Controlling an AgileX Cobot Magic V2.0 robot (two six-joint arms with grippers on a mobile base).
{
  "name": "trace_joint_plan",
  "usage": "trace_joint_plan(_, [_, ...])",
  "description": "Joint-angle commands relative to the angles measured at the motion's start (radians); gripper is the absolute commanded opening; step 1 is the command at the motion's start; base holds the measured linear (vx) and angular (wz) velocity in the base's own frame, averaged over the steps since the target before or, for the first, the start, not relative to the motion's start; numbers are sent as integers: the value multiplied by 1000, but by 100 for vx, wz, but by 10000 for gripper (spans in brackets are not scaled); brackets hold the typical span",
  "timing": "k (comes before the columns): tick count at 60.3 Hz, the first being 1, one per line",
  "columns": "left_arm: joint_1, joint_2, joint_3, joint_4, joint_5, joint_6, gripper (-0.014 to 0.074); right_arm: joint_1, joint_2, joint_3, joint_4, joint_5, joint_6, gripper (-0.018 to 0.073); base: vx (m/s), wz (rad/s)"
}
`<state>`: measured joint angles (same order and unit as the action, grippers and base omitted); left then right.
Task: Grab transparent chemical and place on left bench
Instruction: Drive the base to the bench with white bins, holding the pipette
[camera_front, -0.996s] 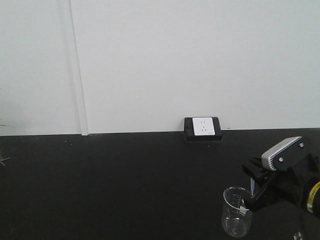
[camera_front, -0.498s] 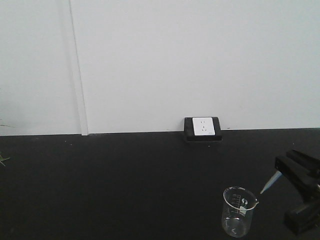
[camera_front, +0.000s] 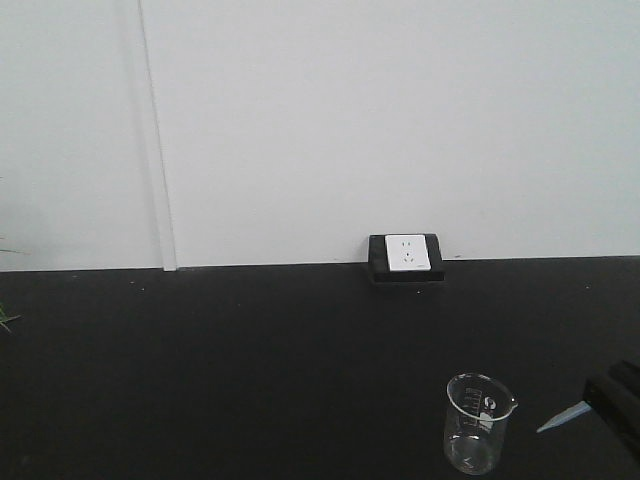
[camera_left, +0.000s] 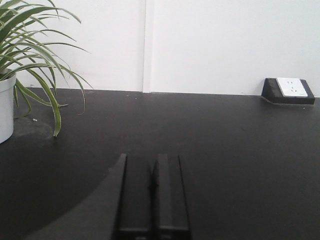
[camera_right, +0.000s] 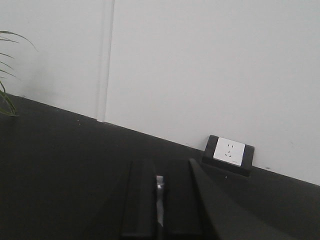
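The transparent chemical is a thin clear pipette. Its pointed tip (camera_front: 562, 417) sticks out to the left of my right gripper (camera_front: 615, 396) at the front view's right edge, just right of a clear glass beaker (camera_front: 477, 424). In the right wrist view my right gripper (camera_right: 159, 176) is shut on the pipette (camera_right: 159, 199), a clear sliver between the black fingers. My left gripper (camera_left: 152, 172) is shut and empty, low over the black bench. The left bench with white bins is out of view.
This black bench top (camera_front: 250, 370) meets a white wall with a white wall socket (camera_front: 406, 254), which also shows in the left wrist view (camera_left: 291, 87) and in the right wrist view (camera_right: 229, 150). A potted plant (camera_left: 20, 65) in a white pot stands at the left.
My right gripper has drawn away from the beaker, to the right and down, almost out of the front view. The pipette has gone with it. The beaker has stayed put.
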<state>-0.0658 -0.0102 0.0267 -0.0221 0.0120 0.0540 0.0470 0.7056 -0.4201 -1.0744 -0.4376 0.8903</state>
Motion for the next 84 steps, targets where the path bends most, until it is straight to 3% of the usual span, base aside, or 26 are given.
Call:
trace_joint_plan(1, [-2, -19, 16, -1, -78, -8, -3, -6, -5, -30, 22, -37, 0, -4, 0, 0])
trace_joint_plan(38, [-2, -19, 16, -1, -78, -8, -3, -6, -5, -30, 22, -35, 0, -4, -5, 0])
trace_joint_plan(84, [-2, -19, 16, -1, -78, -8, -3, -6, -8, -30, 22, -36, -1, -4, -28, 0])
